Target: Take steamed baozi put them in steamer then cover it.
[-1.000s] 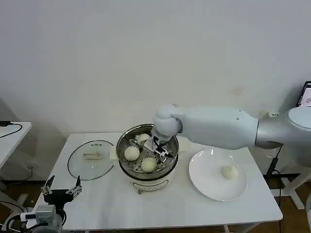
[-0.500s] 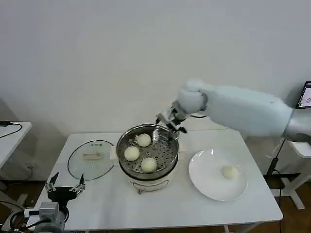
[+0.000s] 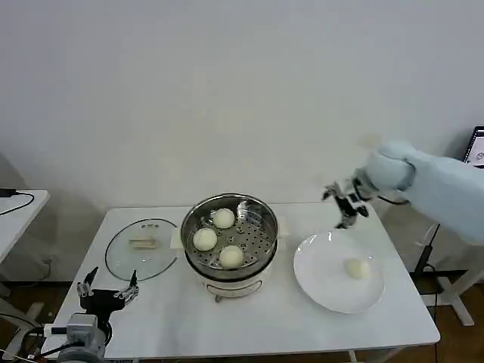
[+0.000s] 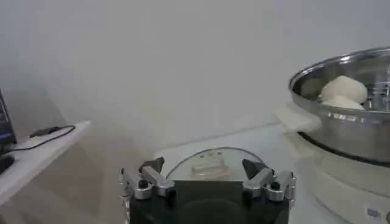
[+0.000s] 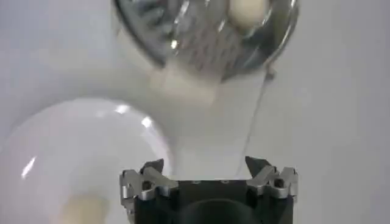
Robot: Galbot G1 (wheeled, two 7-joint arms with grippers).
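The steel steamer stands mid-table on its white base, with three baozi on its perforated tray. One more baozi lies on the white plate at the right. My right gripper hangs open and empty above the plate's far edge; from its wrist I see the plate, that baozi and the steamer. The glass cover rests flat on the table left of the steamer. My left gripper is parked open near the front left corner, facing the cover.
A second table with a black cable stands at the far left. A white wall is close behind the work table. A screen edge shows at the far right.
My right gripper left the steamer, rose and swung right to above the plate's far edge. The third baozi stays in the steamer. The left gripper shifted slightly.
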